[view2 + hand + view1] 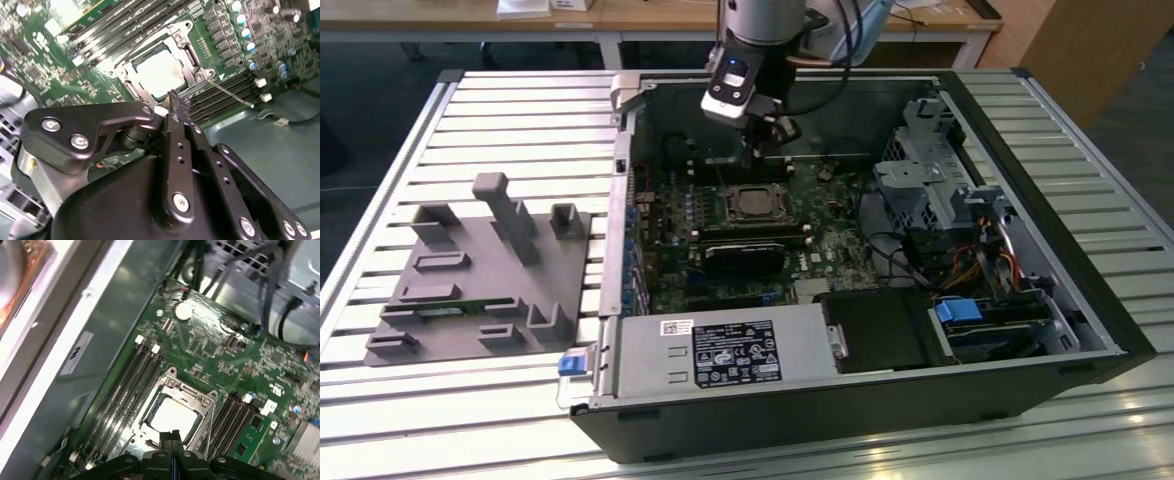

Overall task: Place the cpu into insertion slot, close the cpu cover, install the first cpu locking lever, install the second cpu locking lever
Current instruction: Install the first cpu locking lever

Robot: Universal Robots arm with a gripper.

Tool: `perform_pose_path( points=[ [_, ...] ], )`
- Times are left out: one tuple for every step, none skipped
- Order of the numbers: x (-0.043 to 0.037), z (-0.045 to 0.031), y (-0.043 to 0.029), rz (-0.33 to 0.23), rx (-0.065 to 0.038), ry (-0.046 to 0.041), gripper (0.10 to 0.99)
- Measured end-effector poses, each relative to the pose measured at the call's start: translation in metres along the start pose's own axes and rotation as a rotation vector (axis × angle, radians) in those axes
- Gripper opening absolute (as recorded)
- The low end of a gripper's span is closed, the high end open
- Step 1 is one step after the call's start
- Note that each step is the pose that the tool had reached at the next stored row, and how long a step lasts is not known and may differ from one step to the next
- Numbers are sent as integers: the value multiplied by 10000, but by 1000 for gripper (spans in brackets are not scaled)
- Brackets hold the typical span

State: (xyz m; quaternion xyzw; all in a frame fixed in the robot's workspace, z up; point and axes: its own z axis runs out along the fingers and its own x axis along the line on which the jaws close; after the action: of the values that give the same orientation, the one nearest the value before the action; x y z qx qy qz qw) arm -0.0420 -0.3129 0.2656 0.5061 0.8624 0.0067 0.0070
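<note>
The cpu [159, 74] [172, 419] lies flat in the insertion slot [750, 204] on the green board, its silver top showing through the window of the cpu cover [189, 61] [191, 393]. That thin metal frame lies down over the chip. A thin silver locking lever [231, 94] sticks out free from one corner of the socket, and a dark wire lever [145, 44] runs along the opposite side. My gripper [177, 101] [172, 436] [755, 152] hangs just above the socket's edge, shut, with nothing held.
Memory slots [131, 375] flank the socket. A black heatsink block [747, 256] sits beside it, with the power supply [720, 355] at the case front and drive cages with cables [947, 200] on the exterior view's right. A grey fixture [480, 270] lies outside the case.
</note>
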Motion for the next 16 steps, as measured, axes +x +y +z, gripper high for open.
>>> perform_pose_path(
  points=[
    [0,0,0,-182,-1,3,106],
    [0,0,0,-360,-2,7,106],
    [0,0,0,-541,-3,10,106],
    [0,0,0,-720,-4,13,106],
    [0,0,0,-900,-5,17,106],
    [0,0,0,-1080,-6,20,106],
    [0,0,0,-1265,-7,24,106],
    [0,0,0,-1457,-7,27,106],
    [0,0,0,-1635,-9,30,106],
    [0,0,0,-1816,-10,34,106],
    [0,1,0,-1995,-11,38,106],
    [0,1,0,-2175,-11,40,106],
    [0,1,0,-2356,-12,44,106],
    [0,1,0,-2545,-13,47,106],
    [0,1,0,-2726,-15,51,106],
    [0,1,0,-2910,-16,54,106]
  ],
)
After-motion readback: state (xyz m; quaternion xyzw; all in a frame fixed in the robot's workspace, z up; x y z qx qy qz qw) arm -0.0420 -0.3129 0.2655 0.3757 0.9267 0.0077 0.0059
